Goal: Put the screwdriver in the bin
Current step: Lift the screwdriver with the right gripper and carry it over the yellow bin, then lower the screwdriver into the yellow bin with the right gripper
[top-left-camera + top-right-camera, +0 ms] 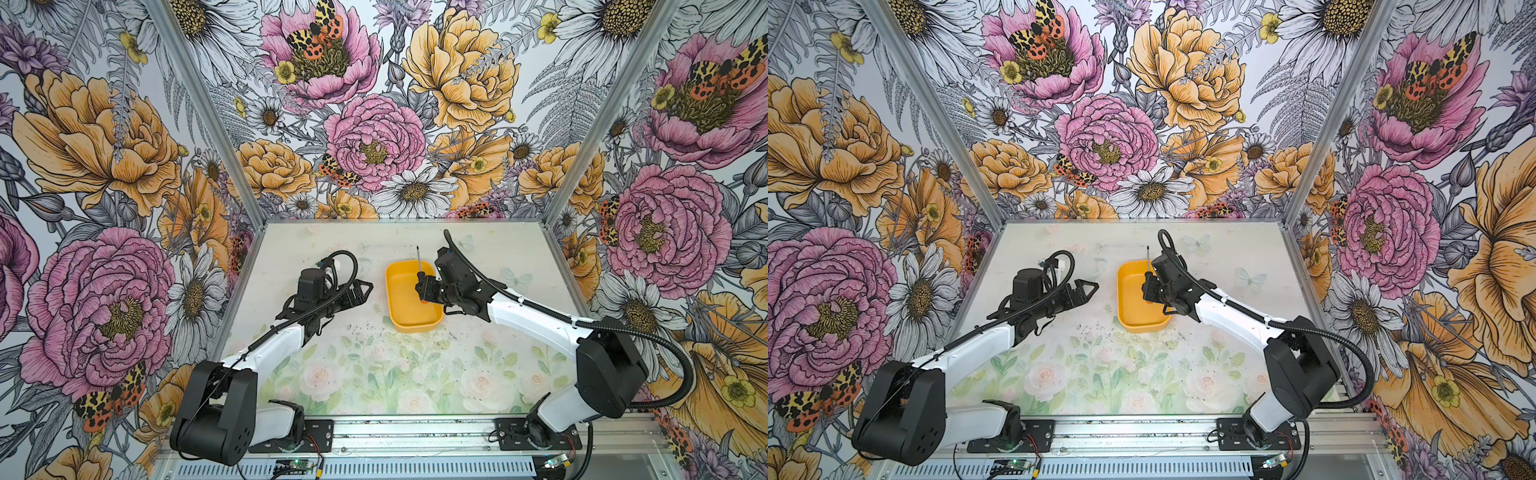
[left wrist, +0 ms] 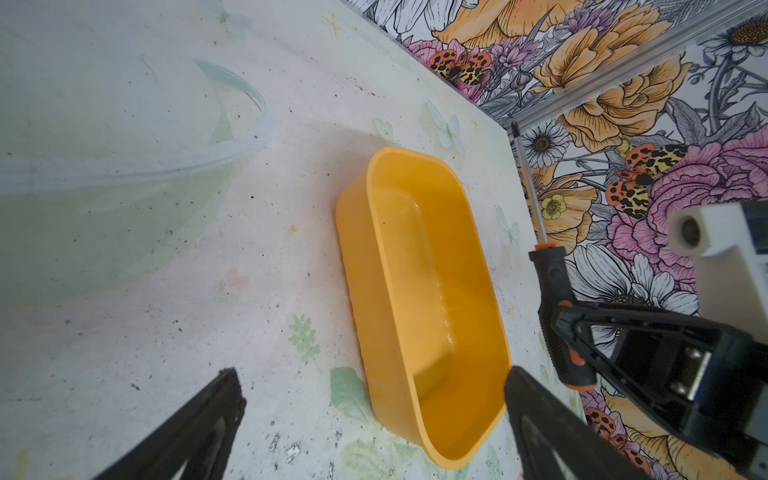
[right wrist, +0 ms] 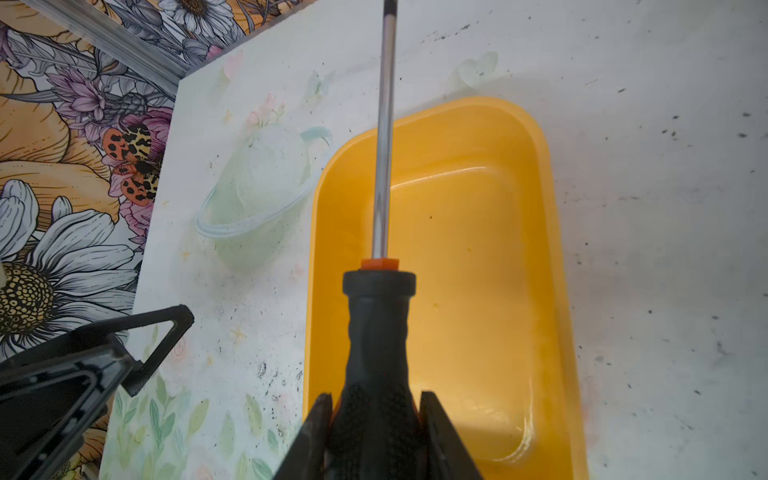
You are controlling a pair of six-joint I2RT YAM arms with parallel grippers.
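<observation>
While right end effector (image 1: 423, 291) clamps screwdriver (image 3: 378, 316) above bare-floored bin (image 1: 405, 309), left end effector (image 1: 365, 291) gapes.

The table (image 1: 374, 399) is pale, with soft pink roses (image 1: 322, 380) and green leaves (image 1: 309, 353) printed on it. Little black specks (image 1: 360, 329) dot its middle. A faint green ball with a ring (image 3: 257, 195) is printed near a back corner. The walls (image 1: 104, 145) show big pink, orange and white flowers (image 1: 374, 139). Spotted orange and black moths (image 1: 318, 37) sit on some. Shiny metal posts (image 1: 199, 95) stand in the back corners. A metal rail (image 1: 415, 434) runs along the front edge.
</observation>
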